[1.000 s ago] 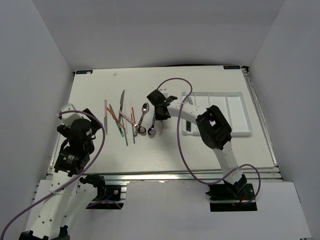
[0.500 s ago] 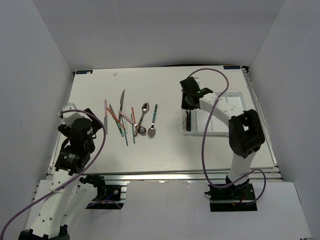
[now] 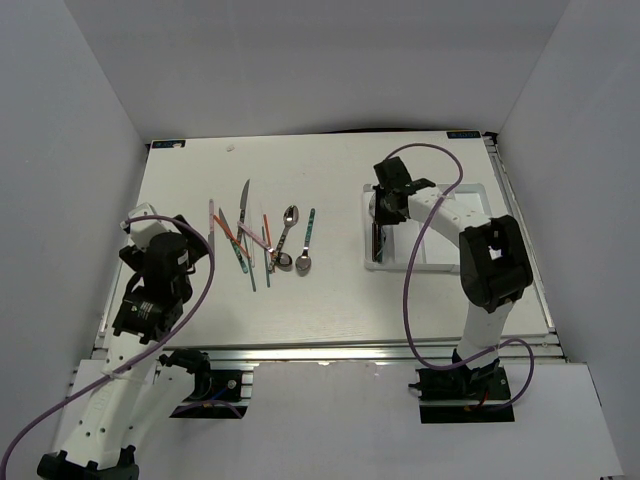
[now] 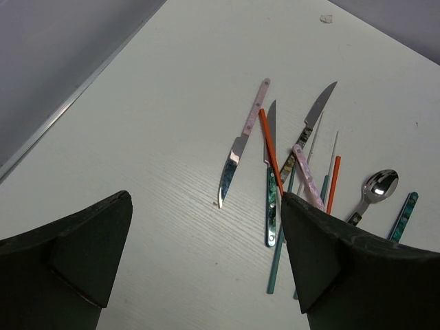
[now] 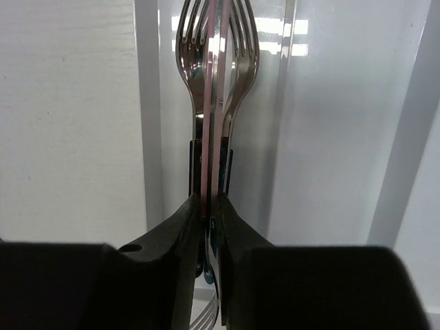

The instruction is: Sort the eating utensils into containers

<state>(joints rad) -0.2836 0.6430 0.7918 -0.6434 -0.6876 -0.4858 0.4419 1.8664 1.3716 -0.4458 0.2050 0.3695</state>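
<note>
On my feed I saw a white, faintly wood-grained table (image 3: 330,305) boxed in by plain pale grey walls: a left wall (image 3: 60,150), a far wall (image 3: 320,60) and a right wall (image 3: 590,150). A silver metal rail (image 3: 330,349) ran along the table's near edge. A tiny scrap (image 3: 231,148) lay near its far left corner. The light was soft and even.

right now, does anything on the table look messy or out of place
Yes: the loose cutlery left of the tray lies in a crossed heap, an orange chopstick slanting across a teal-handled knife. The forks in the tray's left slot lie straight.
</note>
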